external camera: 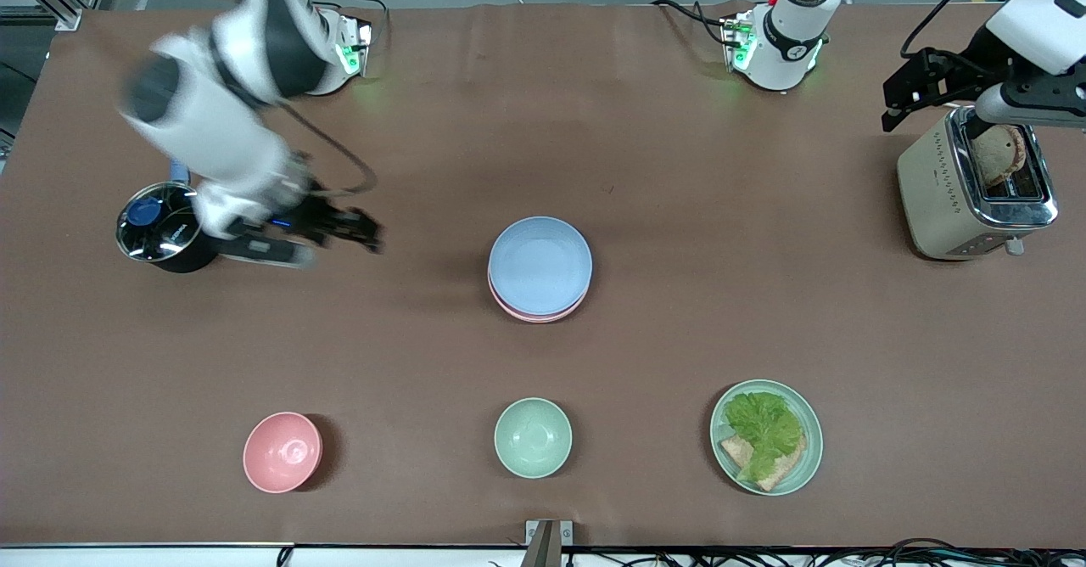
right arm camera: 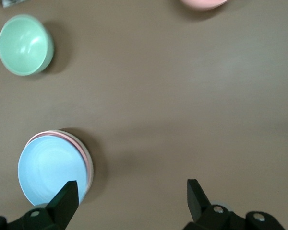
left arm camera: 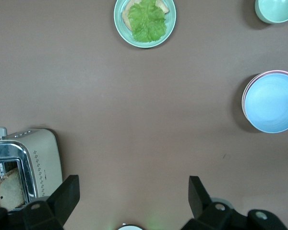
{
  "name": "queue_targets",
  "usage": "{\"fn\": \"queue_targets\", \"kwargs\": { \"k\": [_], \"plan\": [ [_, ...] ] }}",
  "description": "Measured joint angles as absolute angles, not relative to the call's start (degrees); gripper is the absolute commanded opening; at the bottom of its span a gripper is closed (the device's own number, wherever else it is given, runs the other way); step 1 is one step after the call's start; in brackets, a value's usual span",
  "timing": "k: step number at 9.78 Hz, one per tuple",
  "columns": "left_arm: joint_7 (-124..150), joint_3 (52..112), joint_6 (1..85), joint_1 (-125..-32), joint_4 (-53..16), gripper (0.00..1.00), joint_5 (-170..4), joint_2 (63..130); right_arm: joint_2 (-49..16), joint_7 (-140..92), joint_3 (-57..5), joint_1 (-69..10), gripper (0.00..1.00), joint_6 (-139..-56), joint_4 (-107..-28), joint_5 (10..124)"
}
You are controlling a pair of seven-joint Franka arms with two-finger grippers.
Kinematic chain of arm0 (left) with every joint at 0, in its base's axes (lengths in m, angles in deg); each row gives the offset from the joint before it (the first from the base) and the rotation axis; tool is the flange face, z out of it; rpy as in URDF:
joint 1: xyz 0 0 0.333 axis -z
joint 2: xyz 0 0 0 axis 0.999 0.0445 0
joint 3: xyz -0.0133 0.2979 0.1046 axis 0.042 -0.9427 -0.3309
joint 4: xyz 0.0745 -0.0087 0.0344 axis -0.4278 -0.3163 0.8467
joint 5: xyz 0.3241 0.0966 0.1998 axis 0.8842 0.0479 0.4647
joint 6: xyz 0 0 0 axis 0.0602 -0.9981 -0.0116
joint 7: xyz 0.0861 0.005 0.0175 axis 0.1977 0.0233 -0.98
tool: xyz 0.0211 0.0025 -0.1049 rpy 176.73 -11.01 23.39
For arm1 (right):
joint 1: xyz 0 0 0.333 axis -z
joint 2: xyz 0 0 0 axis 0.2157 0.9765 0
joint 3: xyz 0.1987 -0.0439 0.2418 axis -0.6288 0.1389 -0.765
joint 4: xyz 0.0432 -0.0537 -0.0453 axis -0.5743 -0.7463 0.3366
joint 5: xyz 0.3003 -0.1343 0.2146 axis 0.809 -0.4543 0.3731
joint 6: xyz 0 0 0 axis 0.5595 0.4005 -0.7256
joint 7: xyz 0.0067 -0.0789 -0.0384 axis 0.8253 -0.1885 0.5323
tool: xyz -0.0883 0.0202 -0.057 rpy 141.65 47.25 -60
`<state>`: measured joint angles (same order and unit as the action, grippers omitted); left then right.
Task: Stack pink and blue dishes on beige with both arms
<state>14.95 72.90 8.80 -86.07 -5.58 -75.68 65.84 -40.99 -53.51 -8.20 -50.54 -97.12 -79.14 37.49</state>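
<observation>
Stacked at the middle of the brown matte surface (external camera: 679, 168): shallow round light blue matte plate (external camera: 540, 264) on top, shallow round pale pink matte plate (external camera: 534, 313) directly beneath with only its rim showing, and under that a thin cream-beige plate edge (right arm camera: 89, 165), made out only in the right wrist view. Nothing resting on the blue plate.

Nearer to the front camera than the stack, three dishes in a row. Just below the stack, a small deep mint-green bowl (external camera: 533, 437), holding nothing. Toward the right arm's end, a small deep pink bowl (external camera: 282, 451), likewise holding nothing. Toward the left arm's end, a round mint-green plate (external camera: 810, 452) carrying a ruffled green lettuce leaf (external camera: 764, 427) laid over a slice of bread (external camera: 776, 469).

Toward the right arm's end and farther from the front camera than the bowls, a black round pot with a shiny rim (external camera: 161, 229), a blue knob on top of its glass lid. Right claw (external camera: 361, 232) beside that pot, above bare surface, well apart from the stack, fingers spread wide with nothing between them.

At the left arm's end, a cream and chrome toaster (external camera: 976, 185) with a slice of toasted bread (external camera: 999, 153) standing in one slot. Left claw (external camera: 912, 92) hung just beside the toaster's farther end, over bare surface, fingers wide apart and gripping nothing.
</observation>
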Motion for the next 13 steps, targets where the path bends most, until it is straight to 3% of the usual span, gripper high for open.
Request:
{"fn": "queue_targets", "kwargs": {
  "k": [3,6,8,12,13],
  "plan": [
    [14.97,72.39,8.88,-86.2,-6.98,1.0,-74.06,63.79,-43.02,-53.46,-4.96,-49.94,1.0,-81.83,-68.44,29.47],
    [14.99,72.19,8.92,-86.26,-6.97,1.0,-73.15,63.14,-42.13,-49.4,-4.51,-42.99,1.0,-78.15,-61.36,28.67],
    [15.01,72.1,9.08,-86.37,-6.93,1.0,-73.13,63.67,-42.11,-41.8,-6.44,-32.92,1.0,-76.35,-58.91,28.77],
    [15.04,72.02,9.06,-86.52,-6.68,1.0,-73.12,64.27,-42.05,-38.48,-29.51,-7.14,1.0,-68.47,-57.16,28.9],
    [15.05,72.02,9.05,-86.53,-6.68,1.0,-73.12,64.29,-41.88,-38.26,-30.37,-5.83,1.0,-68.47,-57.11,28.89]
  ]
}}
